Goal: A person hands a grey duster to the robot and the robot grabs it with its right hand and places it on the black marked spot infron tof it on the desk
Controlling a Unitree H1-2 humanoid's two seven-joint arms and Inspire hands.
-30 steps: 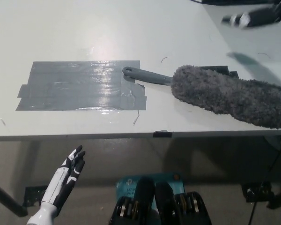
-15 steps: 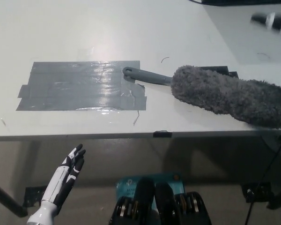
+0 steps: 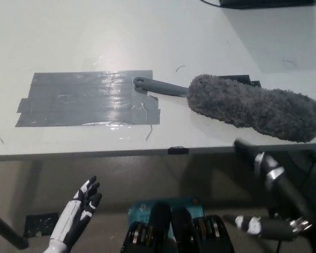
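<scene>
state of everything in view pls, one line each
grey duster: lying flat on the desk, held by no hand, handle tip on the tape patch edge, head off to the patch's right.
grey tape patch: stuck flat on the desk, mostly bare.
left hand: open, resting below the desk edge.
right hand: below the desk edge, clear of the duster, open or shut unclear.
desk: white, bears duster and patch.

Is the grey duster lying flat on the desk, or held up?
Lying flat: the grey duster rests on the desk, no hand touching it.
</scene>
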